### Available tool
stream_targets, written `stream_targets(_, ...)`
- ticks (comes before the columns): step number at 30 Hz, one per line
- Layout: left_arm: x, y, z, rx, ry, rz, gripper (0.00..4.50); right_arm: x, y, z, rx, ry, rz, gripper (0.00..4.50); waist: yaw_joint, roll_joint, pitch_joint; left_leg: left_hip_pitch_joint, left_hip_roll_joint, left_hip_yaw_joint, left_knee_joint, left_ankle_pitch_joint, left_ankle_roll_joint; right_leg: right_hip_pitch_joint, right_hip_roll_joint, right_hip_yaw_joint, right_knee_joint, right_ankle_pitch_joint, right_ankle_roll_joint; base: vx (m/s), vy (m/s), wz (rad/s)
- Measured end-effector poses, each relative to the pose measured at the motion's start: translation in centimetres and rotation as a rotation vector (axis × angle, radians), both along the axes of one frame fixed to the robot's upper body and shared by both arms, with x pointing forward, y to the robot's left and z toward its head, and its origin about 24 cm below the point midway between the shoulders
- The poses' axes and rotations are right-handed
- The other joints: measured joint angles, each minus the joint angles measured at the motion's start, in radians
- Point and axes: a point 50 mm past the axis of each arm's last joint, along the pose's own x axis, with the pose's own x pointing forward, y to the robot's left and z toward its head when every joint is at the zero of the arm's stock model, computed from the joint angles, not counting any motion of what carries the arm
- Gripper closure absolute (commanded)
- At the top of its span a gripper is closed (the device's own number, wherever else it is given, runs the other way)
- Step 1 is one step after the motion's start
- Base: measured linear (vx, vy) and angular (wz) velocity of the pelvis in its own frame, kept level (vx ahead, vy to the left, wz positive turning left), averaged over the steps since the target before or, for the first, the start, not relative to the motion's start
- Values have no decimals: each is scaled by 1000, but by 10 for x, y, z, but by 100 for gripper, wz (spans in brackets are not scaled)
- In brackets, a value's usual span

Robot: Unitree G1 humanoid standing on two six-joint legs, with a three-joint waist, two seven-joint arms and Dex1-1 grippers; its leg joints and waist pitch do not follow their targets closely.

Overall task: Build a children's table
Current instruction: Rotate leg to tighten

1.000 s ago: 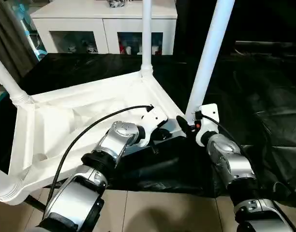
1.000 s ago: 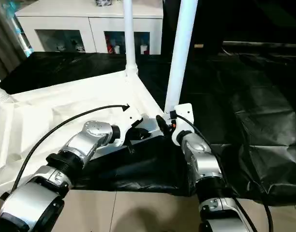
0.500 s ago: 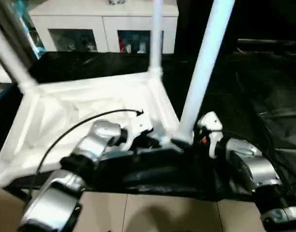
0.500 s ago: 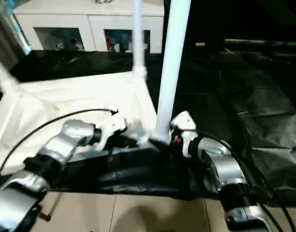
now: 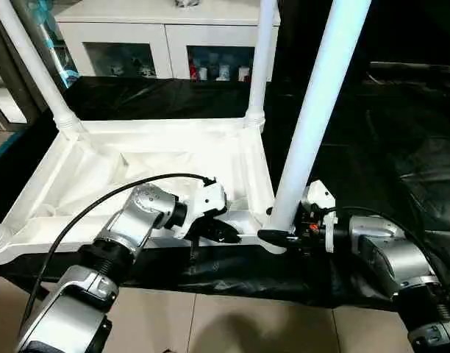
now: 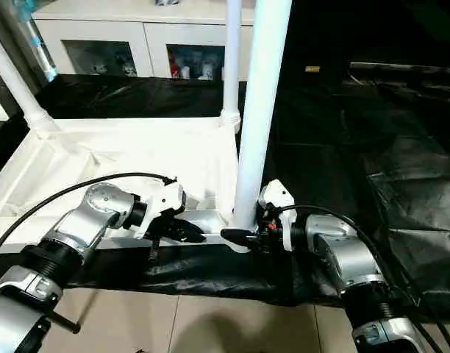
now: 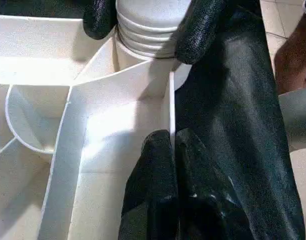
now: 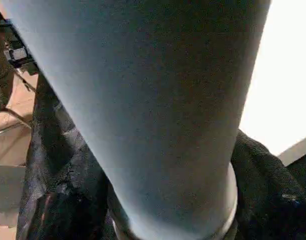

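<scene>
The children's table lies upside down on a black sheet, its ribbed underside facing up and its legs rising from the corner sockets; it serves as the reference for all positions below. Behind the far edge of the table stands a white cabinet with glass-fronted compartments holding small coloured items. The black sheet extends well out past the table on the robot's right and hangs over the near edge toward a tiled floor. The nearest leg, on the near right corner of the table, stands upright and runs out of the top of the head views; a second leg stands at the far right corner and a third at the far left corner, leaning slightly. The right gripper is at the near right corner socket, its two black fingers set around the ribbed base of the nearest leg, one on each side; the jaws stand wide, and actual contact with the leg cannot be confirmed. The left gripper is at the near long edge of the table, just beside that corner, with its fingers pressed narrow together on the thin upright rim wall of the tabletop.
</scene>
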Motion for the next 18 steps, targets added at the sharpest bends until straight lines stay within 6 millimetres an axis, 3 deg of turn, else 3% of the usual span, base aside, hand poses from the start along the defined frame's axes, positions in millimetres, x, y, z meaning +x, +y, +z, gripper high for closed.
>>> stream_targets(5,14,-11,-3,-21,-45,189,450,20,7,-5,-19,-43,-280,172,-15,0,0,1,-4,0,0,0,0,1,-1,1,-1,-2,4,0,0,0)
stream_targets(11,28,-43,-6,-29,-78,372,450,42,19,-10,4,-47,-670,173,-23,0,0,2,-5,-1,1,0,0,2,-1,2,-2,-3,5,0,0,0)
stream_targets(15,29,-51,-6,-37,-82,407,450,46,21,-11,9,-56,-759,173,-21,1,-1,2,-5,-2,0,0,0,2,-1,1,-2,-3,5,0,0,0)
stream_targets(18,29,-52,-6,-39,-83,405,450,47,22,-11,25,-50,-760,103,-20,1,-1,2,-5,-2,-1,0,0,3,-1,1,-2,-3,5,0,0,0)
